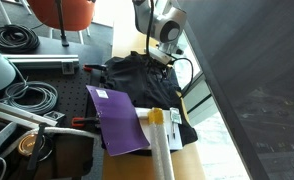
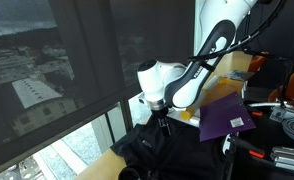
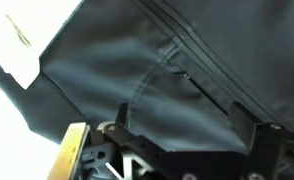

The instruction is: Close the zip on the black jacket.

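The gripper (image 3: 185, 128), jaws wide and empty, hangs close over the rumpled jacket (image 1: 137, 72), whose zip (image 3: 222, 58) seems to run as a diagonal line just ahead of it in the wrist view, slanting across the jaws' gap.

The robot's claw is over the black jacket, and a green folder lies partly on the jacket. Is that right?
Not quite: the folder is purple, not green, as an exterior view shows. The rest holds: the gripper is over the black jacket, and the folder lies partly on it.
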Controlling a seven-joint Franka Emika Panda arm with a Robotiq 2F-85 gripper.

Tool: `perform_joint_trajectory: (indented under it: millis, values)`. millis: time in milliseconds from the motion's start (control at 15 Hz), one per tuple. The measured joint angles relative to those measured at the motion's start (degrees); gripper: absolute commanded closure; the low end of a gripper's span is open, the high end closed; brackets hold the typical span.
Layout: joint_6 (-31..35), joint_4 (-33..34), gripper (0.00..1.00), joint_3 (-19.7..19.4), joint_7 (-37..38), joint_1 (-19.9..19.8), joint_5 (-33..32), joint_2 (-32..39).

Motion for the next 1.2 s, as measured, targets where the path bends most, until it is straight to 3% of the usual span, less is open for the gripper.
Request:
perform_joint_trajectory:
  millis: [333,533,733,933,1200]
  values:
    - [1.1,-4.8,0.0,-0.1,-2.5,-6.7,1.5,-6.1]
    - [-0.6,-6.0,0.0,4.6,-10.8,-14.7,9.4,-10.0]
    - [-8.4,-4.6,0.0,9.2,-16.5,-21.0,18.2,-14.2]
    - [-15.5,-3.4,0.0,10.0,-16.7,-22.1,23.1,-19.1]
    - [-20.0,-3.8,0.0,9.9,-14.3,-20.6,23.3,-25.7]
